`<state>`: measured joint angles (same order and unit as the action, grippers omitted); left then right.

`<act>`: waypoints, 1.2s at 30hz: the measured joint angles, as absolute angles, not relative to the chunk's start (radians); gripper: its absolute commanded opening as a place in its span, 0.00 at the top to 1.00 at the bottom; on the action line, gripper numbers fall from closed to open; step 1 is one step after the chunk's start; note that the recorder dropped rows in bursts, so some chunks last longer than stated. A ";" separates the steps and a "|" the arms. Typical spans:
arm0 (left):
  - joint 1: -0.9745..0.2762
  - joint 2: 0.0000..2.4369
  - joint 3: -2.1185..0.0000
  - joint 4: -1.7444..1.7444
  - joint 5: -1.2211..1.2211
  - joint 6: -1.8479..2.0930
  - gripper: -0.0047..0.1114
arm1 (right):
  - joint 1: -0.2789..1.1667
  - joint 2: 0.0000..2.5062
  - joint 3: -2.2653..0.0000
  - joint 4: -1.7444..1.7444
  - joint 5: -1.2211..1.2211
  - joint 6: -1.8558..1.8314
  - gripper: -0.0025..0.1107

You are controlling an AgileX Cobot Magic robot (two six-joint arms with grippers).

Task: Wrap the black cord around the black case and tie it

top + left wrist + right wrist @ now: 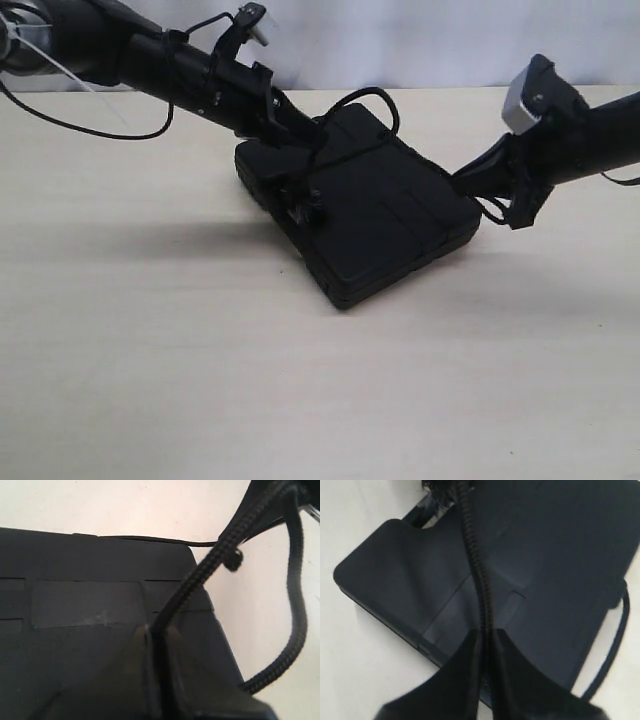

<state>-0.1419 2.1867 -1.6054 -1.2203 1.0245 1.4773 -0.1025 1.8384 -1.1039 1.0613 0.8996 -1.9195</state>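
The left gripper [156, 630] is clenched on the black cord [200, 575]. Its two fingers pinch one strand, which runs taut from the tips up and away over the lid. A second stretch of the same cord hangs in a slack curve just beside the gripper, off the edge of the black case [90, 580]. A thin run of cord also lies along the case edge farthest from this gripper. Directly ahead of the fingertips is the lid, crossed by a raised band [85, 602].

The right gripper [484, 632] is likewise closed tight on the cord [475, 560]. One strand is caught between its two fingers and stretches straight ahead across the lid of the case [555, 555] to a frayed knot [437, 487] on the far side. Another length of cord curves beside the case edge, off to one side of this gripper.

In the exterior view, two grippers meet one case. The left gripper [300, 200] sits over one end of it and the right gripper [462, 183] at the opposite corner, with the case [375, 215] between them. The single cord [378, 91] arches in one loop past the case's far edge, between the two arms. The case is on a pale table [200, 380]; whether it lies fully flat cannot be told.
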 measured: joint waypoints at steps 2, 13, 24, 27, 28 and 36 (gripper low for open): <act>-0.142 2.195 -1.605 -1.225 1.031 1.484 0.96 | -0.079 1.838 -1.104 1.061 0.892 -1.928 0.94; -0.144 2.206 -1.605 -1.229 1.019 1.490 0.96 | -0.070 1.838 -1.104 1.095 0.913 -1.994 0.94; -0.148 2.207 -1.605 -1.231 1.017 1.495 0.96 | -0.070 1.838 -1.104 1.230 1.042 -2.083 0.94; -0.160 2.207 -1.605 -1.231 1.011 1.511 0.96 | -0.069 1.838 -1.104 1.262 1.068 -2.083 0.94; -0.165 2.207 -1.605 -1.231 1.009 1.517 0.96 | -0.069 1.838 -1.104 1.270 1.078 -2.083 0.94; -0.212 2.207 -1.605 -1.243 0.960 1.543 0.77 | -0.030 1.838 -1.104 1.291 1.091 -2.083 0.94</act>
<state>-0.2116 2.2073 -1.6054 -1.2427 0.9597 1.5433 -0.0297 1.8384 -1.1039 1.2906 1.0907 -2.0832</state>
